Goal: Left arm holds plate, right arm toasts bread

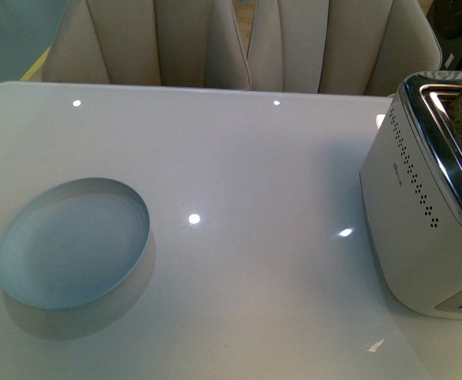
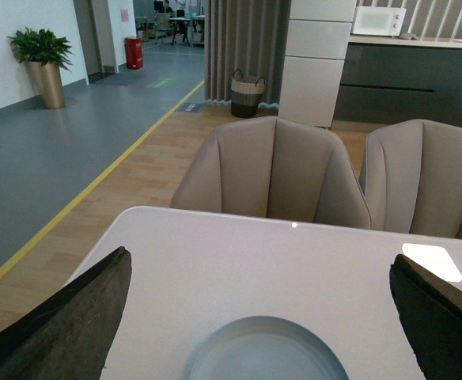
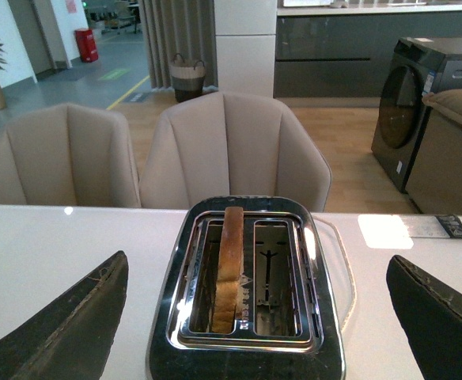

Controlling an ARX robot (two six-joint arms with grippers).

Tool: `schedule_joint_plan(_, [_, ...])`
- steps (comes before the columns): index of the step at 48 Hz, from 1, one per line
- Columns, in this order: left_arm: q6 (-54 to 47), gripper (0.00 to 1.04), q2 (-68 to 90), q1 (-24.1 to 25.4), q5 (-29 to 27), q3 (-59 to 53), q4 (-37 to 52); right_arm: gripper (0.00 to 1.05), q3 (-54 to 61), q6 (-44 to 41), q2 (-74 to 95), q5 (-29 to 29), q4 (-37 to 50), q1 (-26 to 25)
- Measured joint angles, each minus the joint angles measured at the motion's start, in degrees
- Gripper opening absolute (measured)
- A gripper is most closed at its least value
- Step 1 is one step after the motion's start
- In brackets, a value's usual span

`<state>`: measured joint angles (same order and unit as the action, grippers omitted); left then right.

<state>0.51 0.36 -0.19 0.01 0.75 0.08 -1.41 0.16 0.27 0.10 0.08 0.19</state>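
There is one plate (image 1: 73, 241) on the white worktop (image 1: 247, 182), over on the left side. It is round and pale blue, and nothing lies on it. There is one toaster (image 1: 425, 214) on the right side, well apart from the plate. It is silver with two slots. One slice of bread (image 3: 229, 265) stands up in one slot; the other slot has nothing in it. The top of the bread pokes out above the toaster. Two beige chairs (image 2: 270, 170) sit behind the worktop.

The left arm (image 2: 263, 328) hangs above the plate and looks down over it toward the chairs. Its two black fingers (image 2: 65, 328) are spread wide, one on each side, and touch nothing. The right arm (image 3: 255, 324) hangs above the toaster. Its two fingers (image 3: 61, 328) are also spread wide, with the toaster between them below, and they hold nothing.
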Motion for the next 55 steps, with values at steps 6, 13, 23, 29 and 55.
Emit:
schedule_joint_plan(6, [0.0, 0.98, 0.0, 0.0, 0.0, 0.0, 0.0, 0.96, 0.0, 0.0, 0.0, 0.0, 0.0, 0.0])
schedule_joint_plan(13, [0.0, 0.98, 0.0, 0.0, 0.0, 0.0, 0.0, 0.96, 0.0, 0.0, 0.0, 0.0, 0.0, 0.0])
schedule_joint_plan(23, [0.0, 0.98, 0.0, 0.0, 0.0, 0.0, 0.0, 0.96, 0.0, 0.0, 0.0, 0.0, 0.0, 0.0])
schedule_joint_plan(29, [0.0, 0.98, 0.0, 0.0, 0.0, 0.0, 0.0, 0.96, 0.0, 0.0, 0.0, 0.0, 0.0, 0.0])
schedule_joint_plan(55, [0.0, 0.98, 0.0, 0.0, 0.0, 0.0, 0.0, 0.96, 0.0, 0.0, 0.0, 0.0, 0.0, 0.0])
